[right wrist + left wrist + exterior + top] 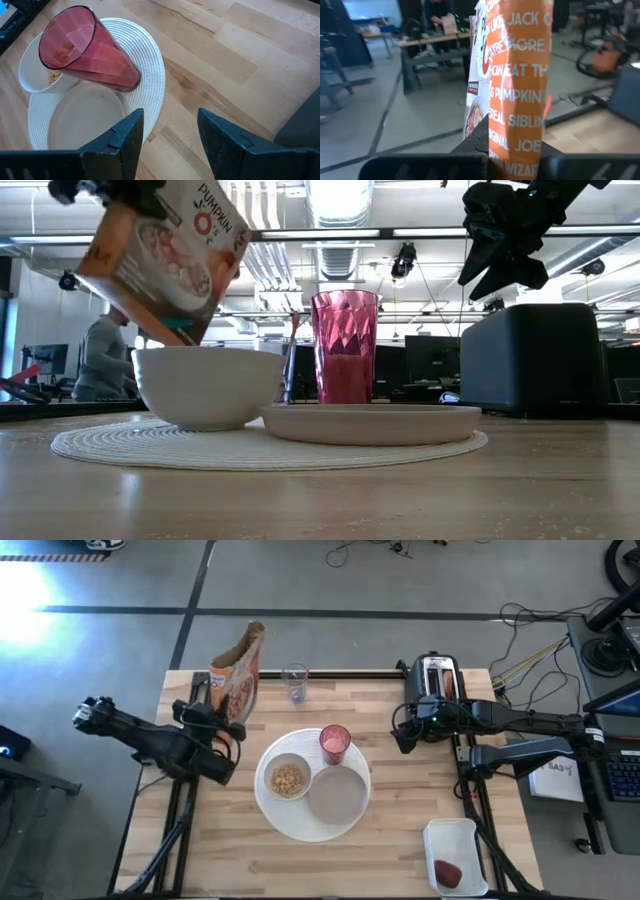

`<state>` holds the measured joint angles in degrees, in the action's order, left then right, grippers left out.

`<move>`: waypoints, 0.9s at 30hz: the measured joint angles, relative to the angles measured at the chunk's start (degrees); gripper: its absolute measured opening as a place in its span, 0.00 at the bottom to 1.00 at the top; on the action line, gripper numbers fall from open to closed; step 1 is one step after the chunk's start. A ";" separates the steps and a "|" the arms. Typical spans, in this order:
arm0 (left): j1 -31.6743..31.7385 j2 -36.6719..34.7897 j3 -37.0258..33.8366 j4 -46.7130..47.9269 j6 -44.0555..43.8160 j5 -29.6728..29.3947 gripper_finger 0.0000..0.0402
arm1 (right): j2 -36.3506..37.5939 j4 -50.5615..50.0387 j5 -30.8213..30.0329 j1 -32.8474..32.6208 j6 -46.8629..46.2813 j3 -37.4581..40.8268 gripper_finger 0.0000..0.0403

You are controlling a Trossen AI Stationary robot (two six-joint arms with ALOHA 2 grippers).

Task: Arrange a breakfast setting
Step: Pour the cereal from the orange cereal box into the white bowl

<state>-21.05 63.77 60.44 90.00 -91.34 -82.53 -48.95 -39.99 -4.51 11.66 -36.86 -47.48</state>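
The left tool (232,710) is clamped on the cereal box (237,675), tilted beside the bowl (289,778) on the placemat (300,825); cereal could spill; the right tool (402,737) hangs open, empty, near the tumbler (335,743).

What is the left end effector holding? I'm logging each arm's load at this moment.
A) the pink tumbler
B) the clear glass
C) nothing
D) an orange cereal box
D: the left end effector is shut on the orange cereal box, held up at the table's back-left near the white bowl, which has cereal in it; the pink tumbler stands free on the round white placemat.
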 joint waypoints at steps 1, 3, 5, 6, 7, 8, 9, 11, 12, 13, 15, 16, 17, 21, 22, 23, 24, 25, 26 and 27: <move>0.63 -0.07 -1.52 0.02 -1.68 -0.76 0.00 | 0.00 0.00 -0.01 -0.01 0.00 0.00 0.44; 2.02 -0.15 -4.41 0.00 -4.77 -1.86 0.00 | -0.01 0.00 0.00 -0.01 0.00 0.00 0.44; 3.42 -0.15 -7.05 -0.02 -6.41 -2.16 0.00 | 0.00 0.00 -0.02 0.00 0.00 0.00 0.44; 4.15 -0.15 -8.52 -0.01 -7.42 -2.15 0.00 | -0.01 0.00 -0.02 -0.02 0.00 0.00 0.44; 4.82 -0.15 -9.88 -0.04 -8.71 -2.08 0.00 | 0.00 0.00 -0.02 0.00 0.00 0.00 0.44; 5.42 -0.15 -11.12 -0.18 -10.09 -2.09 0.00 | 0.00 0.00 0.00 -0.02 0.00 0.00 0.44; 6.04 -0.15 -12.41 -0.22 -11.63 -2.18 0.00 | 0.00 0.00 0.00 -0.02 0.00 0.00 0.44; 7.29 -0.15 -14.88 -0.49 -14.31 -2.18 0.00 | 0.00 0.00 0.00 -0.02 0.00 0.00 0.44; 7.91 -0.15 -16.06 -0.77 -15.42 -2.20 0.00 | -0.01 0.00 0.00 -0.01 0.00 0.00 0.44; 8.59 -0.15 -17.32 -1.04 -16.59 -2.21 0.00 | 0.00 0.00 0.00 -0.01 0.00 0.00 0.44; 9.93 -0.15 -19.56 -1.79 -18.23 -2.15 0.00 | 0.00 0.00 0.00 -0.01 0.00 0.00 0.44; 10.64 -0.15 -20.75 -2.46 -18.87 -2.17 0.00 | 0.00 0.00 0.00 -0.02 0.00 0.00 0.44; 11.38 -0.15 -21.88 -3.01 -19.44 -2.10 0.00 | -0.01 0.00 0.00 -0.02 0.00 0.00 0.44; 14.73 -0.15 -25.96 -6.18 -20.75 -2.01 0.00 | -0.02 0.00 0.00 -0.02 0.00 0.00 0.44; 15.61 -0.13 -26.81 -7.04 -20.77 -1.99 0.00 | 0.00 0.00 0.00 0.00 0.00 0.00 0.44; 16.48 -0.13 -27.69 -8.00 -20.78 -2.05 0.00 | -0.01 0.00 0.00 -0.01 0.00 0.00 0.44; 17.32 -0.13 -28.57 -9.02 -20.77 -2.17 0.00 | -0.01 0.00 0.00 -0.02 0.00 0.00 0.44; 18.17 -0.13 -29.44 -9.85 -20.78 -2.38 0.00 | 0.00 0.00 0.00 -0.02 0.00 0.00 0.44; 18.94 -0.13 -30.17 -10.65 -20.74 -2.80 0.00 | 0.00 0.00 0.00 -0.02 0.00 0.00 0.44; 19.65 -0.13 -30.81 -11.44 -20.78 -3.19 0.00 | 0.00 0.00 0.00 0.00 0.00 0.00 0.44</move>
<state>-1.39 63.64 29.64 78.56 -112.12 -85.72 -48.95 -39.99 -4.51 11.66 -36.86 -47.48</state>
